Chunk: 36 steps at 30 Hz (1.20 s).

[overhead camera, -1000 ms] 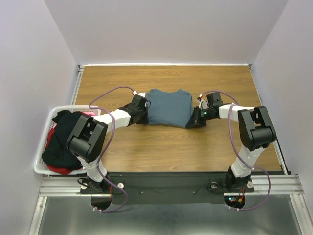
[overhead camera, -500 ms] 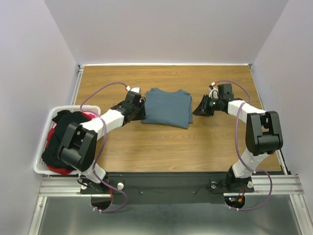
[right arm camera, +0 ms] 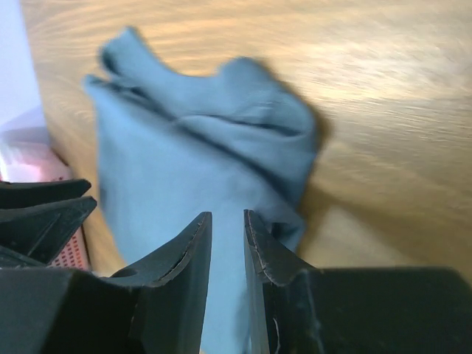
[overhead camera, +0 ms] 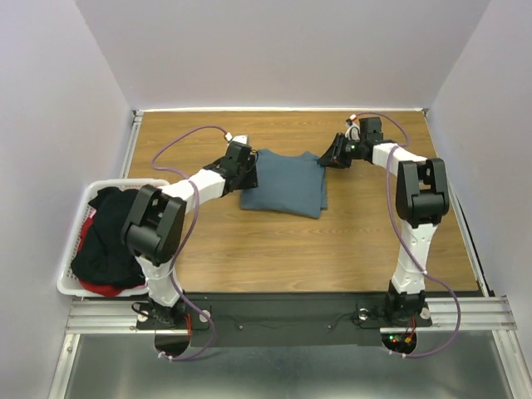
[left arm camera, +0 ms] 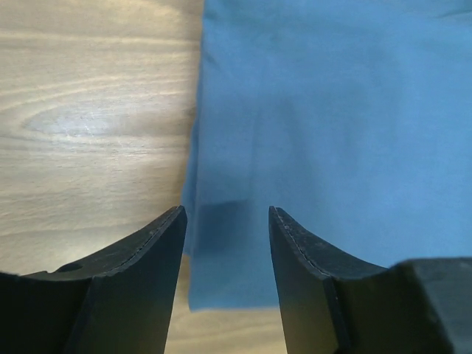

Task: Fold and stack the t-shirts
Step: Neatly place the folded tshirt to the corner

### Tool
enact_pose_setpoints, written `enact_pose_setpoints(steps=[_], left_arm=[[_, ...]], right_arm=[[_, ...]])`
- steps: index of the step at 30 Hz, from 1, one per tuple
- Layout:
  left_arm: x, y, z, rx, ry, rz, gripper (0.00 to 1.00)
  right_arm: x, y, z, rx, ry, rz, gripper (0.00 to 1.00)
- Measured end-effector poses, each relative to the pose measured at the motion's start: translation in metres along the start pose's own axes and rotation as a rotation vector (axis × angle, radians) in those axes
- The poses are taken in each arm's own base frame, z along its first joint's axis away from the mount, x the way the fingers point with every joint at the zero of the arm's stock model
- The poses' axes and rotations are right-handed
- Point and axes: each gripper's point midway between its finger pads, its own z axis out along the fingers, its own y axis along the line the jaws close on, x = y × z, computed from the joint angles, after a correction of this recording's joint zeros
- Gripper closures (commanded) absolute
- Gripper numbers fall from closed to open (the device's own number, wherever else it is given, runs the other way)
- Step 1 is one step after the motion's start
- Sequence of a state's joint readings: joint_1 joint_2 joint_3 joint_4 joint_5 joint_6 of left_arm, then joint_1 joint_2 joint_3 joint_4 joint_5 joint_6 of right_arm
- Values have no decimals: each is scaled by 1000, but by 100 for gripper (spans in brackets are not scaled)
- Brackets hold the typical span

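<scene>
"Where's the shirt they're working on?"

"The slate t-shirt [overhead camera: 283, 183] lies folded into a rough rectangle on the table [overhead camera: 274, 249], a little toward twelve o'clock from the middle. Its far edge is lumpy, and the twelve o'clock corners are bunched rather than square."

"And the arms?"

"One at each side. The left gripper [left arm camera: 227, 212] is at the shirt's nine o'clock side with its jaws well apart over the cloth edge and nothing between them. The right gripper [right arm camera: 227, 215] is at the one o'clock corner with its jaws only a sliver apart. That view is smeared, but as far as I can make out there is no cloth pinched there either."

"So which step is this?"

"I'd say the end of the fold on this one, with the tidying or the stacking to come. The black t-shirt [overhead camera: 104, 249] and the red t-shirt [overhead camera: 104, 289] sit heaped in the basket [overhead camera: 65, 287] at eight o'clock, unfolded."

"What does the next move need?"

"Either flatten those bunched corners, or slide the bundle aside without it springing open and then fetch a shirt from the basket."
</scene>
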<state>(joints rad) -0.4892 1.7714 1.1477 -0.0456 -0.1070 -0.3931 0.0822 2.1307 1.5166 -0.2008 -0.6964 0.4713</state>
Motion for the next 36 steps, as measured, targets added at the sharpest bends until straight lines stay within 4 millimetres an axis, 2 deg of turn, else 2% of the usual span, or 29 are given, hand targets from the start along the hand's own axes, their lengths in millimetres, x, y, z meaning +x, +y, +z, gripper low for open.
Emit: enact_pose_setpoints(steps=[4,8,10,11,15,18,20,24,27,32,34,36], left_arm=[[20,9,21,-42,60,14,41],[21,10,21,-60,70,41,40],[14,5,16,-76,45,75,37],[11,-2,12,-75,32,97,36],[6,-29,-11,-70,-22,187,31],[3,-47,-33,-45,-55,226,30],[-4,-49,-45,-39,-83,225,29],[-12,-32,-63,-74,-120,206,29],[-10,-17,-69,-110,-123,201,29],[3,14,-73,-176,-102,192,29],[7,26,-77,-194,-100,183,29],[9,40,-82,-213,-104,167,29]], right_arm=[[13,-26,17,46,37,51,70],[9,-31,14,80,13,51,68],[11,-35,6,125,-5,47,58],[13,-35,3,135,-9,42,49],[18,-28,-28,215,-44,23,28],[21,-17,-54,256,-77,1,21],[25,-7,-69,273,-97,-12,20],[42,-4,-71,323,-80,-19,19],[70,-5,-57,377,-18,-25,20],[106,-5,-32,429,69,-26,20],[116,-9,-23,457,93,-24,20],[113,-6,-19,470,78,-27,23]])
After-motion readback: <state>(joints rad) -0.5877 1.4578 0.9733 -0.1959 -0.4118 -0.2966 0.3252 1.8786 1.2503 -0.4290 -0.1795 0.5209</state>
